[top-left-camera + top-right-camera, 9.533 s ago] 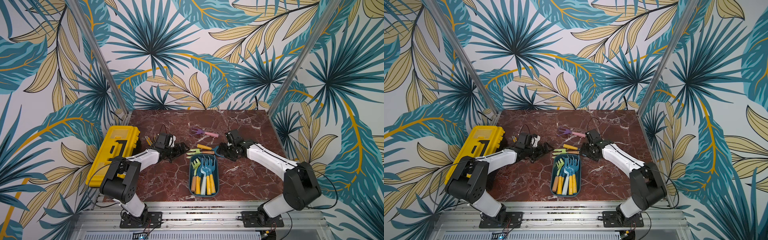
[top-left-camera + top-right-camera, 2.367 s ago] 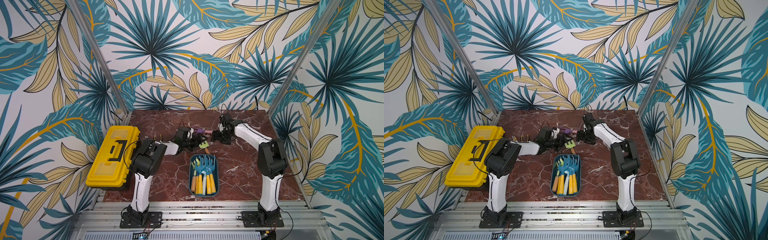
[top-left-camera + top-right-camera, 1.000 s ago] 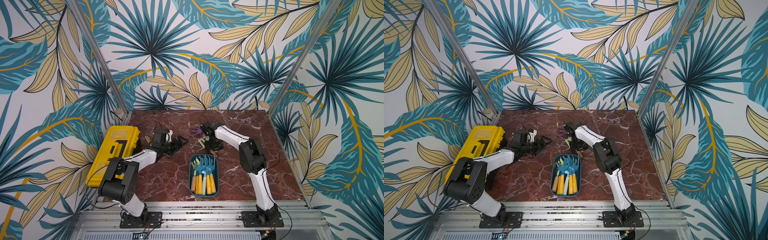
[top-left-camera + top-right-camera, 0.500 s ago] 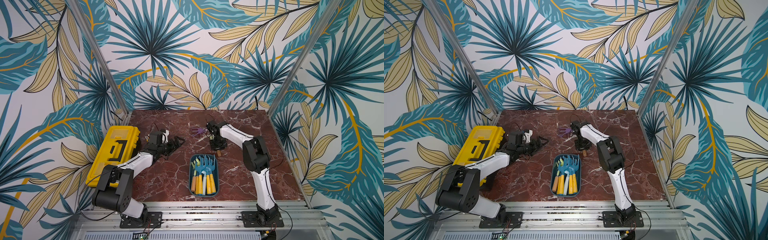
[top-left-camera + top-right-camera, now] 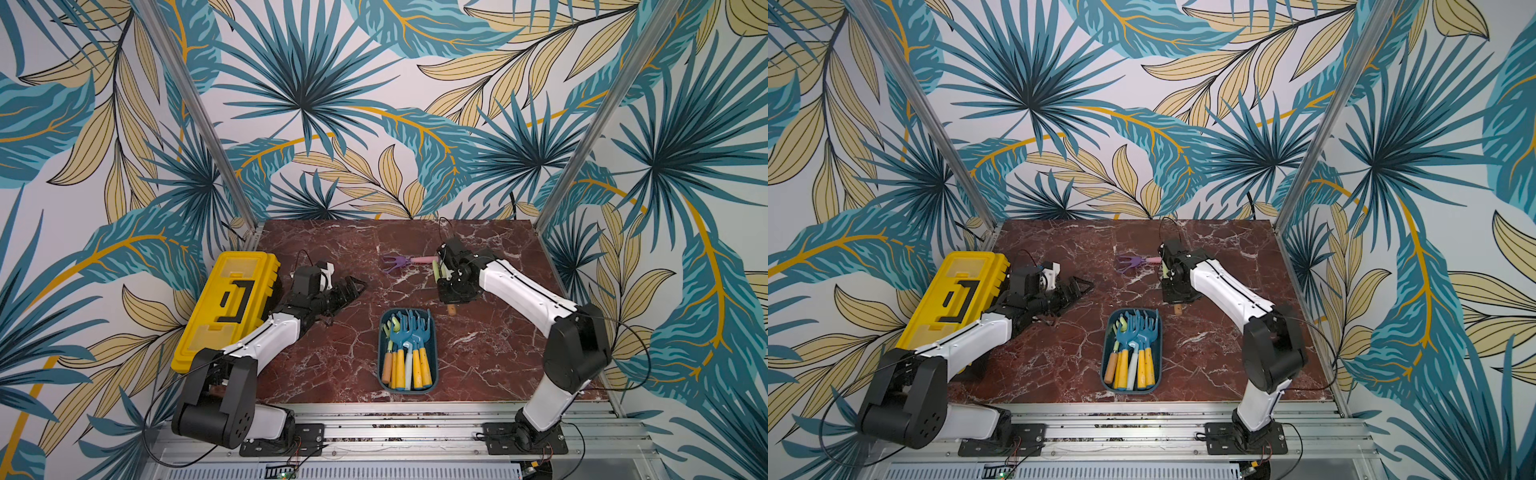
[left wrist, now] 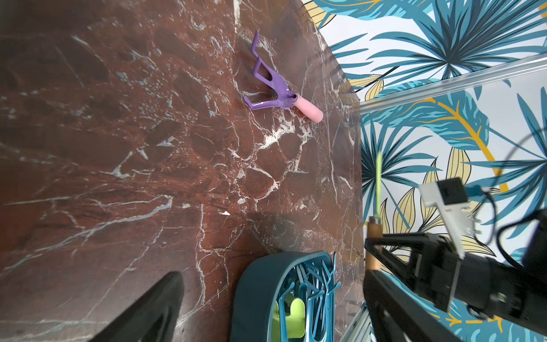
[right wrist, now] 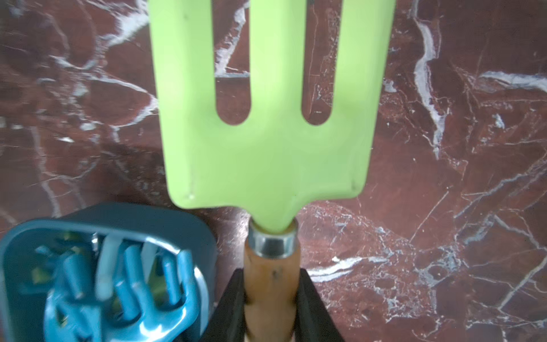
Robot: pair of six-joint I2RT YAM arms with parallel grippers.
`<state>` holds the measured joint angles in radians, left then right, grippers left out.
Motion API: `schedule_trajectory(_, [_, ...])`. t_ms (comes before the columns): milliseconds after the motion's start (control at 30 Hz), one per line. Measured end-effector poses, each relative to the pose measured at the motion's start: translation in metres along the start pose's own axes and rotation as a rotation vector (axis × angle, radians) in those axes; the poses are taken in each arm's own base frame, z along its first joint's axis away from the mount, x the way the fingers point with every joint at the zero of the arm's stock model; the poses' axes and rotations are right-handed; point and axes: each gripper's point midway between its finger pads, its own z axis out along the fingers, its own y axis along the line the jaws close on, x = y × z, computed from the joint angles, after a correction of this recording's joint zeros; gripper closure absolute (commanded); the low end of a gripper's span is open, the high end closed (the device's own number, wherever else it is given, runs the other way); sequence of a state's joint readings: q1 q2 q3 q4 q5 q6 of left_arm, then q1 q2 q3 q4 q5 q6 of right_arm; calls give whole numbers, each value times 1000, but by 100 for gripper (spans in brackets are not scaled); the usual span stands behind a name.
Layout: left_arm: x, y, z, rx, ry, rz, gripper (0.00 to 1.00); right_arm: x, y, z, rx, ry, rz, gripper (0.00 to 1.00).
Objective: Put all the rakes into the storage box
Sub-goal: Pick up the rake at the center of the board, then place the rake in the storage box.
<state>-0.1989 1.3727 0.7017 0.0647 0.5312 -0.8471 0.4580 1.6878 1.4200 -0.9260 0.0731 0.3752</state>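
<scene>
The green rake has its 3 tine tips cut off by the frame edge.

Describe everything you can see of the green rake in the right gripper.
The green rake has a flat, glossy pale-green head with three broad tines, a silver metal collar and a wooden handle. The right gripper is shut on the handle just behind the collar. It appears held above the table, beside the far end of the storage box.

Bright, even light; soft shadows on the counter. Both top views sharp, wide-angle stretch toward 3 and 9 o'clock. Right wrist view blurs the storage box.
</scene>
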Motion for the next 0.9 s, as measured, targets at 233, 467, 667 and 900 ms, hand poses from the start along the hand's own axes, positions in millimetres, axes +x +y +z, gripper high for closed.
schedule_trajectory(233, [2,0,-21,-34,-48,42,0,52,33,-32,-165,-30,19,98])
schedule_trajectory(467, [7,2,-44,-75,-97,91,0,109,67,-48,-327,-25,65,98])
schedule_trajectory(667, [14,9,-52,-101,-103,101,0,147,89,-41,-370,21,91,98])
schedule_trajectory(900, [18,12,-54,-109,-98,99,0,162,112,-28,-358,42,110,98])
